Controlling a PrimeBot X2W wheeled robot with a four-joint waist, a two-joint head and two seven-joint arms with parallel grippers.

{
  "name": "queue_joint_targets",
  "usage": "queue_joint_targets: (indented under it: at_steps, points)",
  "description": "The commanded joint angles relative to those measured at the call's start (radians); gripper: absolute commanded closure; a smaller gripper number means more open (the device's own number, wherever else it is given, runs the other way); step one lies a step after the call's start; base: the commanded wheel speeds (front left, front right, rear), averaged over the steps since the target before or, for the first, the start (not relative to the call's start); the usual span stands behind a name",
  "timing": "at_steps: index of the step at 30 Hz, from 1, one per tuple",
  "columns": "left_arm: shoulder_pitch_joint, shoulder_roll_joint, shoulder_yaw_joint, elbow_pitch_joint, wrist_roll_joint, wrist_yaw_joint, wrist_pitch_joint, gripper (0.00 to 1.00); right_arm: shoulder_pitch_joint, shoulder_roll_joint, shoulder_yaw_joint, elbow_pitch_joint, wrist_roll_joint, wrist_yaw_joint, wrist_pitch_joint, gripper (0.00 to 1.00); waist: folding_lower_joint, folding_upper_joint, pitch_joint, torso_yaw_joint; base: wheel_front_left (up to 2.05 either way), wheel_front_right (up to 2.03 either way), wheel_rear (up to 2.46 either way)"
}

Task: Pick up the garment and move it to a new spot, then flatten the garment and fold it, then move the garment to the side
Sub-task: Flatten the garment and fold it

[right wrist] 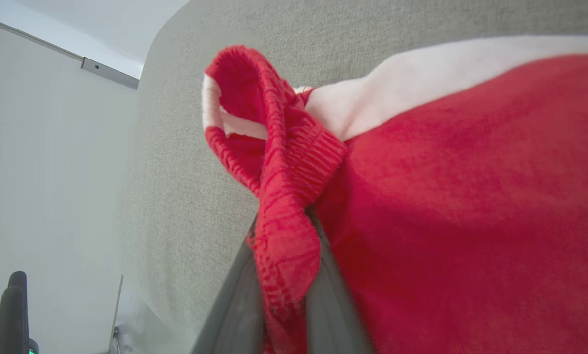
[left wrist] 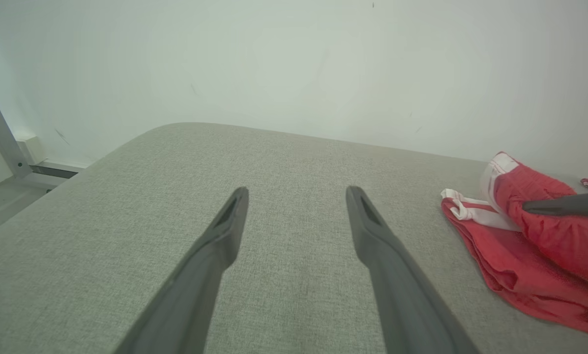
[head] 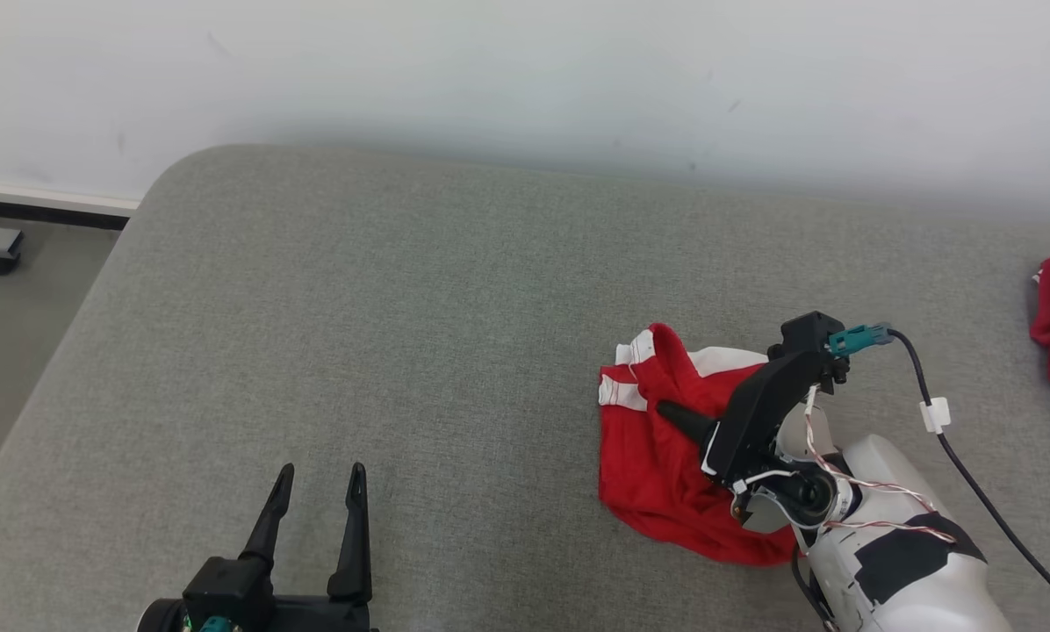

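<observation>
Right claw (head: 670,412) is clamped on a fold of the red garment (head: 657,478), which lies crumpled right of the middle of the grey cushion (head: 384,298); left claw (head: 321,470) is wide apart. Moving, flattening, folding all ahead, I reckon.

No text, label, brand, number or sign can be read. The white bands on the garment (head: 648,465) are seen as plain stripes. The white clip (head: 934,414) appears blank, though it is too small to be judged surely.
</observation>
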Motion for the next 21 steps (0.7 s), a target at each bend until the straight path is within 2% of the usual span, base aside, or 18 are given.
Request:
queue_joint_targets:
  at_steps: [1, 2, 3, 4, 7, 11, 17, 21]
  points:
    - [-0.014, -0.001, -0.003, 0.002, -0.004, 0.004, -0.003, 0.00, -0.006, 0.006, 0.000, 0.009, -0.019, -0.003, -0.009, 1.00, 0.0000, -0.0001, 0.005, 0.008, 0.00, 0.00, 0.00]
    - [-0.015, -0.001, -0.005, 0.003, -0.005, 0.006, -0.003, 0.00, -0.009, 0.007, -0.001, 0.012, -0.029, -0.003, -0.016, 0.76, 0.0000, -0.0001, 0.006, 0.008, 0.00, 0.00, 0.00]
    - [-0.015, -0.001, -0.006, 0.004, -0.006, 0.007, -0.003, 0.00, -0.011, 0.009, -0.004, 0.015, -0.036, -0.003, -0.022, 0.09, 0.0000, -0.0001, 0.006, 0.008, 0.00, 0.00, 0.00]
    - [-0.015, -0.001, -0.006, 0.004, -0.007, 0.008, -0.003, 0.00, -0.011, 0.011, -0.003, 0.015, -0.046, -0.003, -0.029, 0.00, 0.0000, -0.0001, 0.006, 0.007, 0.00, 0.00, 0.00]
    - [-0.010, -0.001, 0.000, 0.004, -0.004, 0.013, -0.003, 0.00, -0.003, 0.012, 0.011, -0.020, -0.064, -0.003, -0.061, 0.00, 0.0000, -0.0001, 0.000, -0.003, 0.00, 0.00, 0.00]
    - [0.006, -0.001, 0.019, 0.002, 0.011, 0.013, -0.003, 0.00, 0.030, -0.024, 0.038, -0.116, -0.086, -0.003, -0.138, 0.00, 0.0000, -0.0001, -0.014, -0.031, 0.00, 0.00, 0.00]
    - [0.030, 0.000, 0.065, -0.017, 0.031, 0.010, -0.003, 0.00, 0.095, -0.120, 0.092, -0.295, -0.139, -0.003, -0.319, 0.00, 0.0000, -0.0001, -0.031, -0.086, 0.00, 0.00, 0.00]
    - [0.040, 0.003, 0.094, -0.032, 0.041, 0.007, -0.003, 0.00, 0.140, -0.154, 0.097, -0.358, -0.149, -0.003, -0.411, 0.00, 0.0000, -0.0001, -0.034, -0.117, 0.00, 0.00, 0.00]
